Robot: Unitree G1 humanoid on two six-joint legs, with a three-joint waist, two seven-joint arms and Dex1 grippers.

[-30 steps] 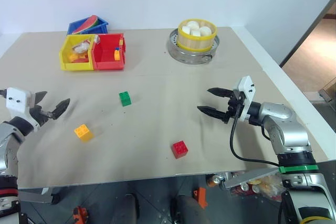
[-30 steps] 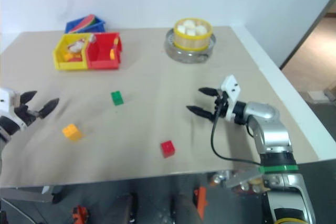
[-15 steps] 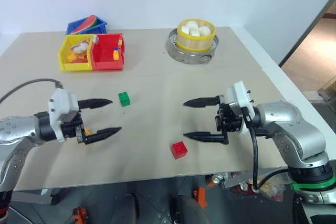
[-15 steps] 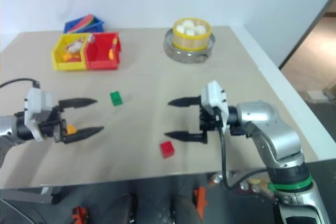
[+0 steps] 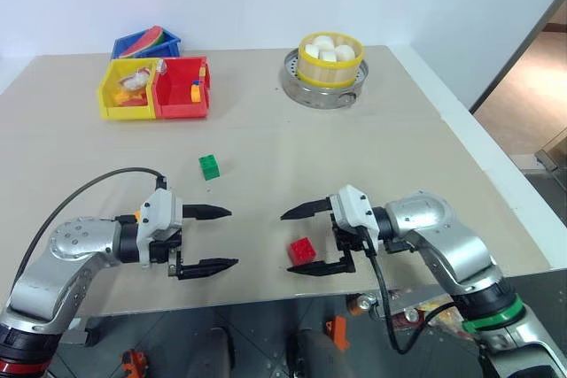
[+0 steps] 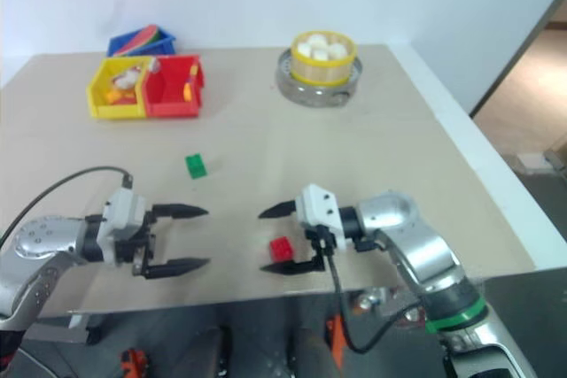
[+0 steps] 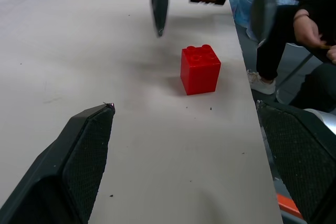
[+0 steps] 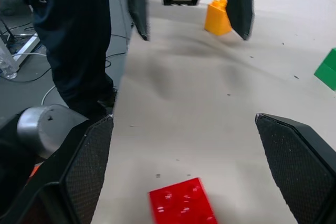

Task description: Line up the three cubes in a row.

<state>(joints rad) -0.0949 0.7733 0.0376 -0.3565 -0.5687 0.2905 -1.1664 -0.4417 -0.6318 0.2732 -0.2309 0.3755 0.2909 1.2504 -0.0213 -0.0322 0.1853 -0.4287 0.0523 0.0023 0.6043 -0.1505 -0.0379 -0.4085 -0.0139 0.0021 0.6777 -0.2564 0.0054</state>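
Red cube (image 5: 302, 250); studded, glossy plastic

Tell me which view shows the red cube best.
Left wrist view: the red cube sits whole, studs and two faces clear. Right wrist view cuts it at the frame edge; both eye views show it small between the right gripper's open fingers.

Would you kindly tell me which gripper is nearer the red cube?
Right. The right gripper has its open jaws either side of the red cube; the left gripper faces it from farther off, across bare table.
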